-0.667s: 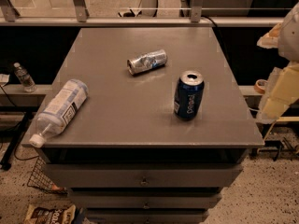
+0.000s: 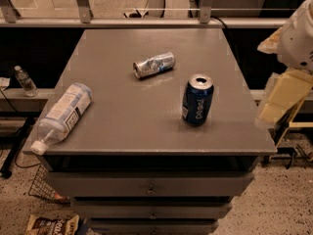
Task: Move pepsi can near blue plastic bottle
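1. Gripper [image 2: 281,102]: hangs off the right edge of the table [image 2: 132,126], well back from its front right corner, well above the height of the top. It holds nothing. It is wide open.
2. Pepsi can [image 2: 197,100]: upright on the right front part of the table, near the gripper but apart from it, silver top up and lettering towards the camera.
3. Crushed can [image 2: 154,64]: lies on its side behind and to the left of the pepsi can, near the middle of the table. It is not part of the task.
4. Bottle [image 2: 63,114]: lies on its side at the left front edge, with its cap at the front left corner. It is well apart from the pepsi can.
5. Step in hand, as judged: the approach. The pepsi can is not yet grasped.
6. Next move, as judged: bring the gripper in over the table to the pepsi can, close on its body and carry it left across the bare front strip. Set it down just beside the bottle without knocking it, since a bottle on its side may roll.
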Controlling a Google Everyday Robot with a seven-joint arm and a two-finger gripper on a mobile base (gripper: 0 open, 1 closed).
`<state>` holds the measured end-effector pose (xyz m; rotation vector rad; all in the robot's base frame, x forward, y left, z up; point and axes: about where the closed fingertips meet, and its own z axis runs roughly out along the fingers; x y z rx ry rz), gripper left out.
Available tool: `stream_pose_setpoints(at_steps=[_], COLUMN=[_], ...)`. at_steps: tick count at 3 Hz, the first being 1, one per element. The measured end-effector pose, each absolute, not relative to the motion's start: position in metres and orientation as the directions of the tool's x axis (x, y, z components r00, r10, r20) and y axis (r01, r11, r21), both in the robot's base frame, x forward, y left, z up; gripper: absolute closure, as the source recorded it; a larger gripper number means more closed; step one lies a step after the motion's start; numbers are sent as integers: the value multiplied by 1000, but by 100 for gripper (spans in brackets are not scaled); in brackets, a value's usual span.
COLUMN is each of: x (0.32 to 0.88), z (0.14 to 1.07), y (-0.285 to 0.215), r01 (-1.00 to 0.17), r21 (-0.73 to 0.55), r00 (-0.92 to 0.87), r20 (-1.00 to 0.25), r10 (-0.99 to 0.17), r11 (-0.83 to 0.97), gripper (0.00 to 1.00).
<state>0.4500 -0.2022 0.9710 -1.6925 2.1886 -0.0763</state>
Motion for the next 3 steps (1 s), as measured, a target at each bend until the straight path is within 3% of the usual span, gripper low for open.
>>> stream_pose_setpoints(at_steps=[3], x=[499], z=[919], y=[-143], r01=[-944], r21=[-154], r00=[-135], r20=[-624], r10=[-770], r11=[291], gripper=[0])
